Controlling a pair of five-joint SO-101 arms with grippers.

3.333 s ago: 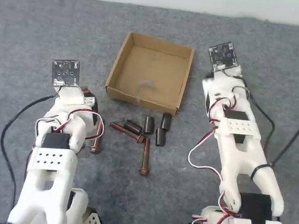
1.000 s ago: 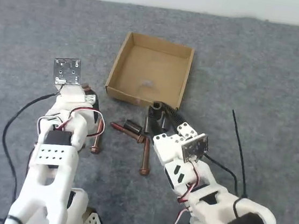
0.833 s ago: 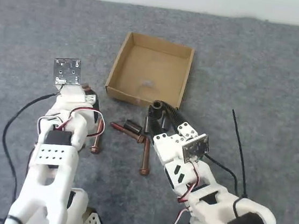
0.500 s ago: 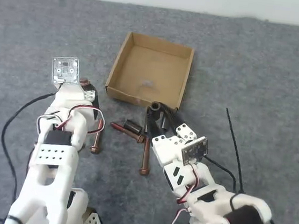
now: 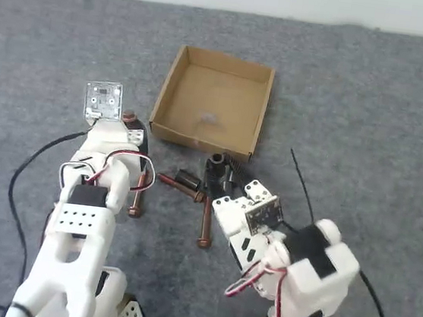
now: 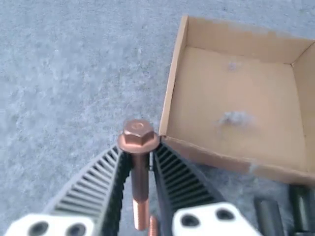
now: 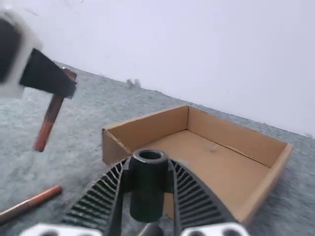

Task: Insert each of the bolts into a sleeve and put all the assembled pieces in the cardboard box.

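Note:
My left gripper (image 6: 139, 156) is shut on a copper bolt (image 6: 138, 169), held upright with its hex head on top; from above that bolt (image 5: 129, 117) hangs just left of the cardboard box (image 5: 198, 139). My right gripper (image 7: 147, 191) is shut on a black sleeve (image 7: 147, 189), upright with its bore facing up, and it stands (image 5: 216, 163) just in front of the box. The box (image 6: 170, 93) has nothing in it. Three more bolts (image 5: 181, 186) (image 5: 205, 219) (image 5: 136, 202) lie on the carpet, and a loose sleeve (image 5: 188, 179) lies between them.
Grey carpet covers the table. Two sleeves (image 6: 268, 216) lie near the box's front corner. In the right wrist view the left gripper's bolt (image 7: 50, 118) hangs left of the box (image 7: 147, 129), and a bolt (image 7: 30, 202) lies on the carpet. A white wall runs along the back.
The right arm has swung in from the right side to the pile, still holding its sleeve. The left gripper with its bolt has shifted slightly right, toward the box.

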